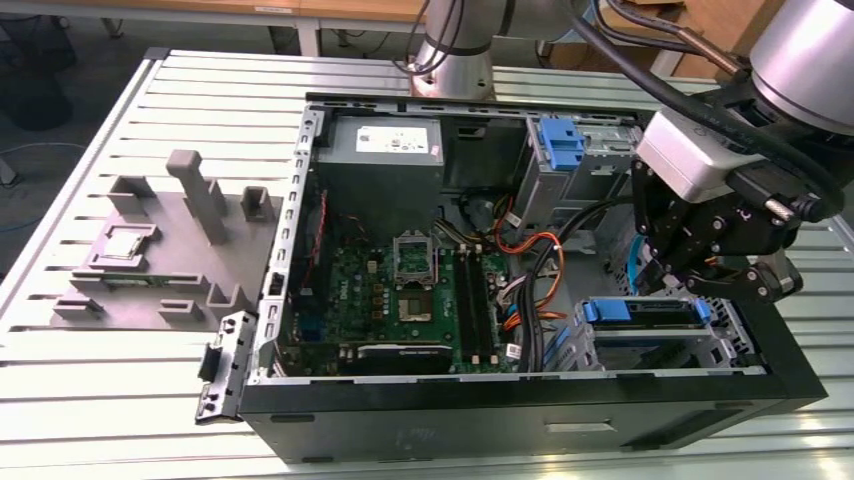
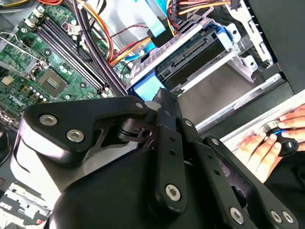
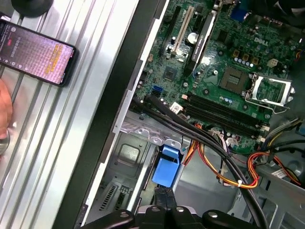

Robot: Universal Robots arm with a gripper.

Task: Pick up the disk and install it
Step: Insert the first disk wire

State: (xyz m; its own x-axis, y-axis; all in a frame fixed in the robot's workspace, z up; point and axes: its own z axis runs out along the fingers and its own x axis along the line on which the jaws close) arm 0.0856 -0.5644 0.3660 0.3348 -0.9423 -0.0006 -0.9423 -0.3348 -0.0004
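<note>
One black open computer case (image 1: 534, 405) lies on its side on a ribbed metal tabletop (image 1: 120, 400). Inside it sits one green motherboard (image 1: 400, 290) with an empty square processor socket, parallel black memory slots, and bundled black, orange and yellow cables.

One disk (image 1: 645, 312), framed by a blue plastic bracket, sits in the silver sheet-metal drive cage near the case's front wall, at the exterior view's right. In the second wrist view the disk (image 2: 190, 52) shows its dark connector edge and blue bracket tabs between the cage rails.

One gripper (image 1: 694, 270), black with bolted linkage plates, hangs just above the cage. The fingers are shut, and no object is visible between them.

A second blue bracket (image 1: 561, 145) stands in the upper bay. One grey moulded fixture (image 1: 160, 250) lies on the tabletop at the exterior view's left and carries one small square silver chip (image 1: 123, 245).

Two hands hold a round control, and one phone (image 3: 35, 52) lies on the tabletop.
</note>
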